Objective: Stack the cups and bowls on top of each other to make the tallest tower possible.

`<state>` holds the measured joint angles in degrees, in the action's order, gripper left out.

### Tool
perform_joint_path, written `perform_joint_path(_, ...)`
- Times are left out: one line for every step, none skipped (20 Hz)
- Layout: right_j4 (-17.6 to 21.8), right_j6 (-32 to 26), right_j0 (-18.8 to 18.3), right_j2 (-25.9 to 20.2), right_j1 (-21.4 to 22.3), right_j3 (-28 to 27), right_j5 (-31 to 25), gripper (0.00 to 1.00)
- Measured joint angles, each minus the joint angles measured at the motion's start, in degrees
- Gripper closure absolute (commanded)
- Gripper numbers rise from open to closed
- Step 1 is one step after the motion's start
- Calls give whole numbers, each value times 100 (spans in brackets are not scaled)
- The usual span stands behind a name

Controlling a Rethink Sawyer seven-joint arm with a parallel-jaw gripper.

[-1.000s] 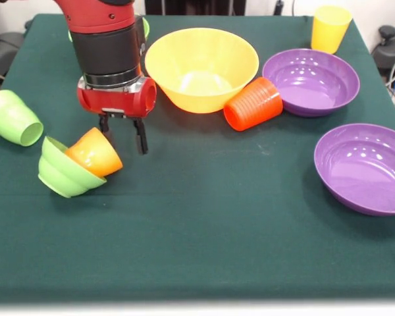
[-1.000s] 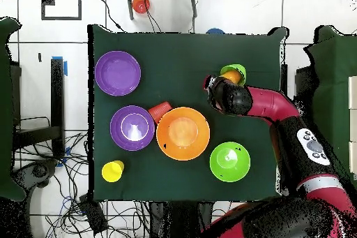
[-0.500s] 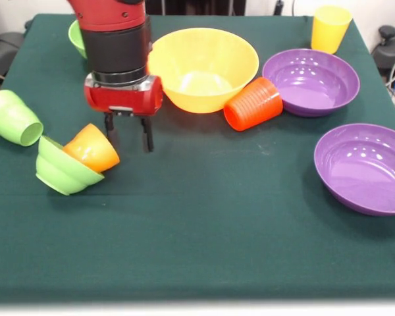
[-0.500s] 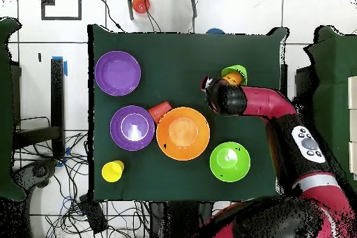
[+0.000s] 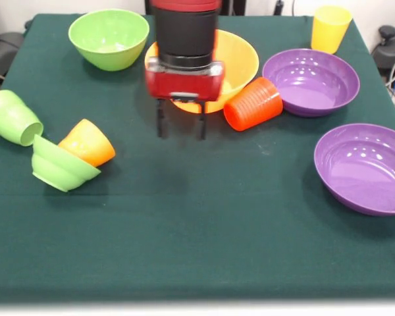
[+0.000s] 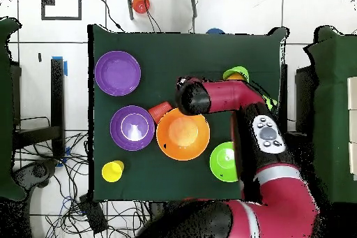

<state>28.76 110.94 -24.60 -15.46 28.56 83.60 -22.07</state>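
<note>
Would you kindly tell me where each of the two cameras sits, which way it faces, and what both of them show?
Front view: across the table from the robot, looking over the dark green tablecloth; shows the red and black wrist and the open gripper.
Overhead view: above the table, looking straight down; shows the whole red arm reaching from the bottom edge.
Shared: the large orange-yellow plastic bowl, two shallow purple bowls, the yellow tumbler.
</note>
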Motion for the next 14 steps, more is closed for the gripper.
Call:
perform_joint_path(-15,22,129,81,18,12,5,0)
perform_joint_path(-31,44,257,162,35,24,9,0)
perform_joint_path(-45,66,371,236,43,29,9,0)
perform_joint_path(-64,94,485,313,47,31,8,0)
perform_joint_path(-82,126,600,398,46,29,9,0)
perform_joint_path(-109,172,744,510,44,31,9,0)
perform_joint_path(-132,212,860,601,38,29,9,0)
perform_joint_path(-157,265,1006,723,24,23,9,0)
perform_joint_path(-174,318,1153,853,-5,8,7,0)
perform_joint_path(-189,371,1297,981,-43,-16,0,0)
perform_joint_path(-202,473,1572,1249,-159,-95,-10,0)
perform_joint_path(-203,523,1694,1377,-235,-142,-10,0)
perform_joint_path(-203,552,1763,1454,-287,-171,-10,0)
perform_joint_path(-204,597,1853,1567,-377,-217,-9,0)
